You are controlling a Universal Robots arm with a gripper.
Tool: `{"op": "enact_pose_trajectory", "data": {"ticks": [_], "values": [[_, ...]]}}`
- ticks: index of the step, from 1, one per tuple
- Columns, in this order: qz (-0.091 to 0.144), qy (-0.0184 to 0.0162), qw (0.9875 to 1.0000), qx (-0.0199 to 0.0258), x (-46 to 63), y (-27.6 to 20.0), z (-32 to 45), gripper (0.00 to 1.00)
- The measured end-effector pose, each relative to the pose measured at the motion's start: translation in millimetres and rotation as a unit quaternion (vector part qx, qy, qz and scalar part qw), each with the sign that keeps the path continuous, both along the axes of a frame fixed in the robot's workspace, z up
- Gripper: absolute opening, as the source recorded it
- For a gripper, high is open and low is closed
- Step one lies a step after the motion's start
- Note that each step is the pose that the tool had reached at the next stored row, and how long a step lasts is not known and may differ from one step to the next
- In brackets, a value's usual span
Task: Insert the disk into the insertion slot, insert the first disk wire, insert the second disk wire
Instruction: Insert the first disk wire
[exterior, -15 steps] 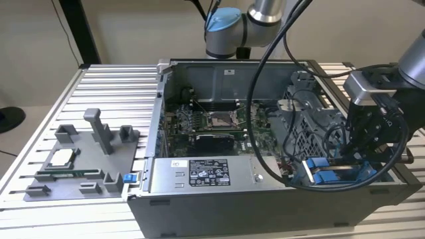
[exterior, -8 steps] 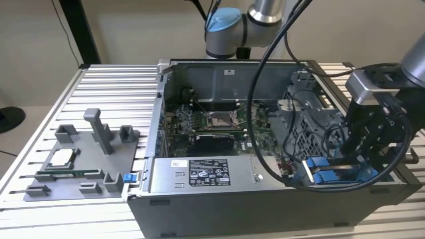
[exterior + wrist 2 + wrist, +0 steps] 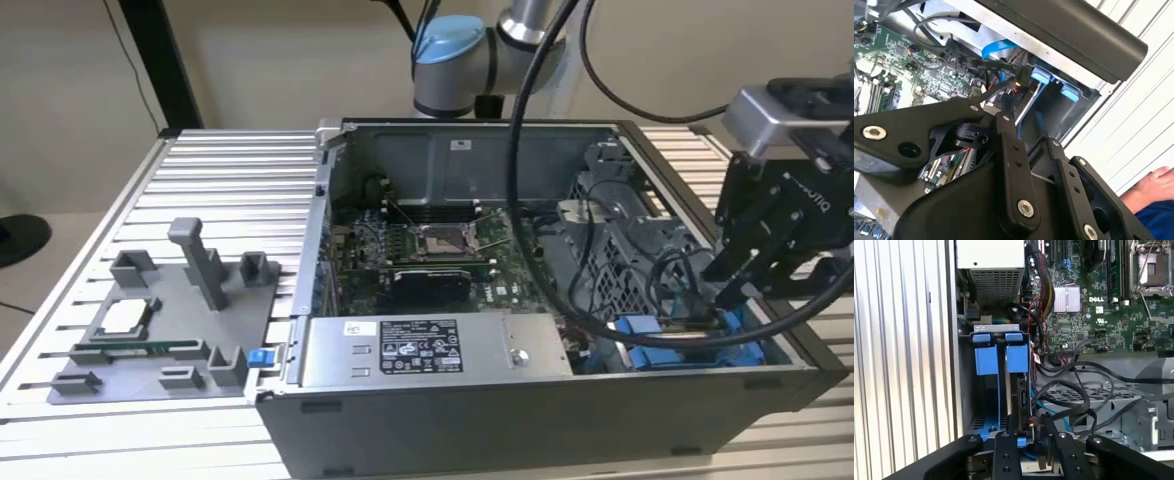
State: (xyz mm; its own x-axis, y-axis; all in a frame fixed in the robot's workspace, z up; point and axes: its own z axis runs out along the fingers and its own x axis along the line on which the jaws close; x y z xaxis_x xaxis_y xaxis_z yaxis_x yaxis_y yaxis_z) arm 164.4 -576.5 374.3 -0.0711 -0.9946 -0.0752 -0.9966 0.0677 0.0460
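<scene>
Disk (image 3: 1021, 395) — edge-on, blue-framed, in insertion slot (image 3: 968, 380) | end effector (image 3: 729, 296) — grip cannot tell

**Setting:** robotics laboratory or test cell.

**Indicators:**
- A table (image 3: 227, 170) of ribbed aluminium profile carries all the equipment.
- The base of a robot arm (image 3: 451, 60) stands at the table's far edge, in front of a plain beige wall (image 3: 267, 60).
- The arm's black tool (image 3: 731, 298) reaches down into an open computer case (image 3: 534, 420) at the exterior view's right.
- The case has an exposed circuit board (image 3: 427, 250).
- A grey fixture plate (image 3: 174, 320) with moulded posts lies on the exterior view's left.
- In the second wrist view, a person's hand (image 3: 1154, 181) is near the case, over the ribbed surface.
</scene>
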Motion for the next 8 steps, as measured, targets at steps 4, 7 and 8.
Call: {"op": "enact_pose_trajectory", "data": {"ticks": [4,7,8], "values": [[0.002,0.0007,1.0,0.0013,12.0,-0.1,2.3,1.0],[0.005,0.0008,1.0,0.0021,22.1,0.0,2.3,1.0],[0.006,0.0009,1.0,0.0028,25.1,-0.1,2.2,1.0]]}}
